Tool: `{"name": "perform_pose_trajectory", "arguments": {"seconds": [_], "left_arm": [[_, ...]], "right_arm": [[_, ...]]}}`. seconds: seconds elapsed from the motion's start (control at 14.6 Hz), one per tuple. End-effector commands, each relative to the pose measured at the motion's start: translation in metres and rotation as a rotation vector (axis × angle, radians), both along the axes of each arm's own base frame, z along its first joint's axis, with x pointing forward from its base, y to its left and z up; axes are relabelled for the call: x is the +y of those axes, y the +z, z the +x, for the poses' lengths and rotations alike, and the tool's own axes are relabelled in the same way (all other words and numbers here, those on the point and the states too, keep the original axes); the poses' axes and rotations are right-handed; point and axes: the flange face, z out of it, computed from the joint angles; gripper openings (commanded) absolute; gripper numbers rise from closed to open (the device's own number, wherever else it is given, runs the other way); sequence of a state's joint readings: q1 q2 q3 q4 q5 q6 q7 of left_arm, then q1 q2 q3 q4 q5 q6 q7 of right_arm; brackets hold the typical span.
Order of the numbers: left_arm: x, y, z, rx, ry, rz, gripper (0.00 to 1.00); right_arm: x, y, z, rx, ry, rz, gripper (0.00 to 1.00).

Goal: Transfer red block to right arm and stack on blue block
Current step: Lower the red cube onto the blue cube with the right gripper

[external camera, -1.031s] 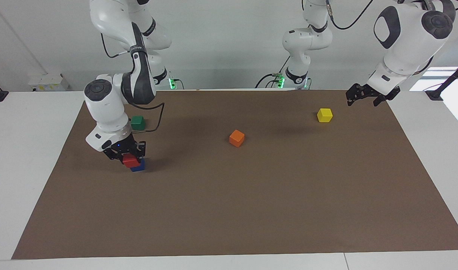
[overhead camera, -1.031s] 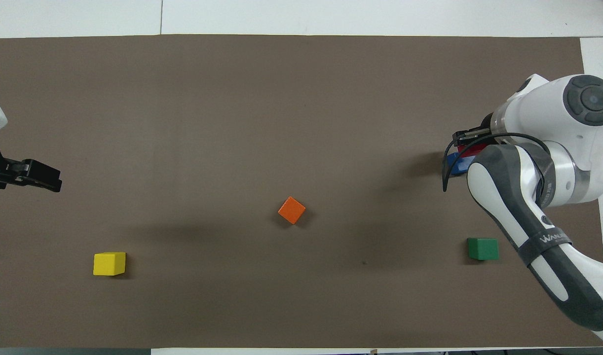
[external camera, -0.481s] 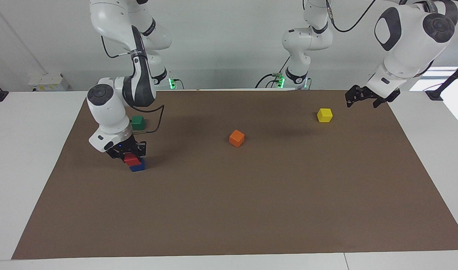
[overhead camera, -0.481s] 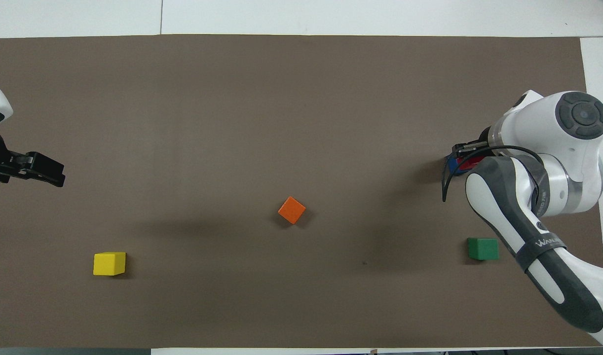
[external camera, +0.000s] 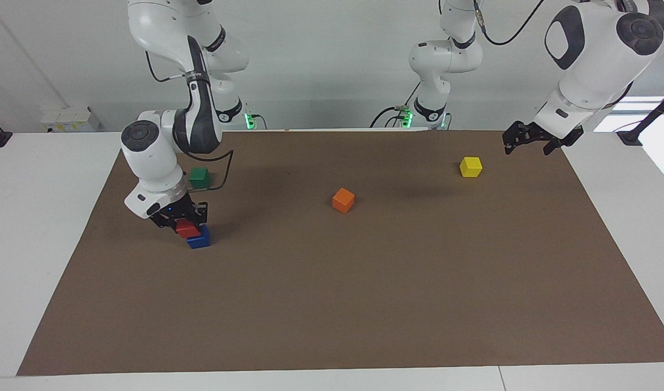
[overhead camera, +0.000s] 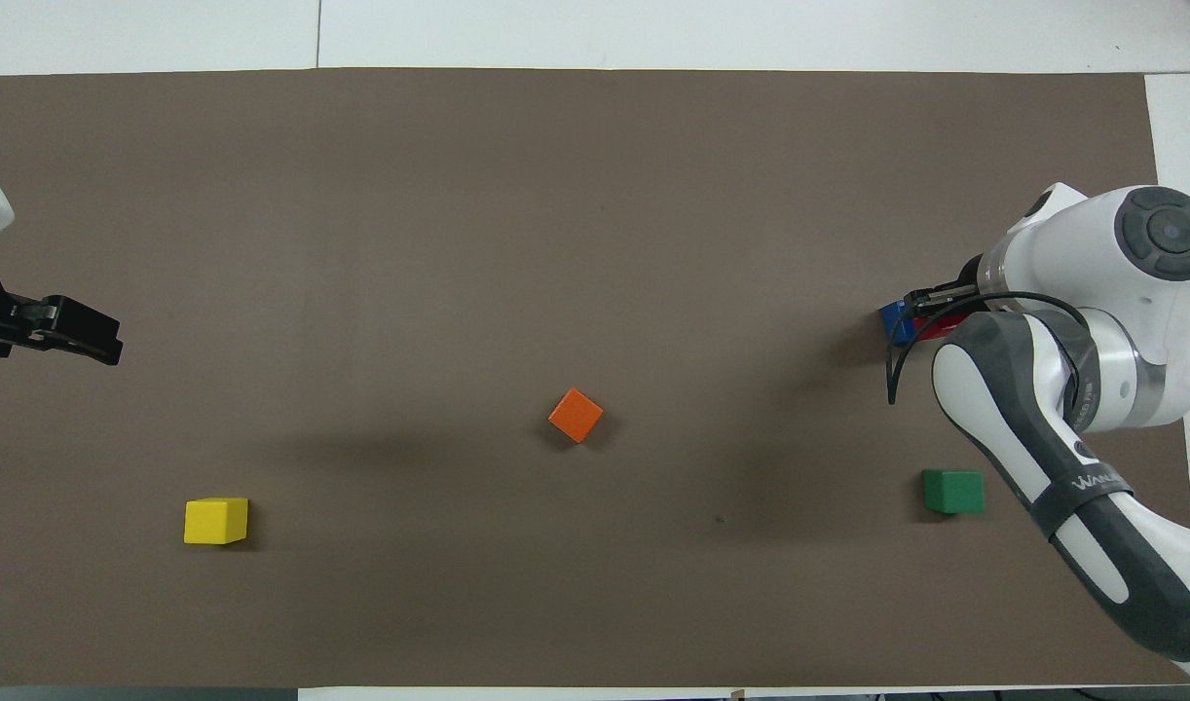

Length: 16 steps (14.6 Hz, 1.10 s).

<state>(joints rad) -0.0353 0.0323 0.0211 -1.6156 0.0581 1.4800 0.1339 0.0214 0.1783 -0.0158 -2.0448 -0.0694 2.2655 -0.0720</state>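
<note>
My right gripper [external camera: 185, 224] is shut on the red block [external camera: 188, 229] and holds it low over the blue block [external camera: 199, 239], off-centre toward the right arm's end of the table. I cannot tell whether the two blocks touch. In the overhead view the right gripper [overhead camera: 931, 312] and arm hide most of the red block [overhead camera: 938, 328], and part of the blue block [overhead camera: 895, 320] shows beside it. My left gripper [external camera: 526, 145] is open and empty, and it waits in the air over the mat's edge at the left arm's end, near the yellow cube. It also shows in the overhead view [overhead camera: 69, 333].
A green cube [external camera: 199, 177] lies nearer to the robots than the blue block, under the right arm's elbow. An orange cube [external camera: 343, 200] lies mid-mat. A yellow cube [external camera: 470, 166] lies toward the left arm's end. All rest on the brown mat [external camera: 364, 304].
The right gripper with the red block has come down slightly and shifted toward the robots' side, uncovering more of the blue block. The left gripper has barely moved.
</note>
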Motion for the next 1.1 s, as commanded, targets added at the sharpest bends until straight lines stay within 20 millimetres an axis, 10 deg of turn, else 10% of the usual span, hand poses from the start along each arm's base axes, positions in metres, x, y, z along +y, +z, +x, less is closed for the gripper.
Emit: {"name": "perform_pose_trajectory", "arguments": {"seconds": [0.0,1.03], "left_arm": [[-0.001,0.006,0.000,-0.021,-0.004,0.014,1.00],[-0.016,0.030,0.019,-0.250,-0.023,-0.040,1.00]], "right_arm": [[-0.003,0.001,-0.010,-0.018,0.025,-0.014,0.00],[0.001,-0.006,-0.018,-0.020,0.017,-0.009,0.00]]}}
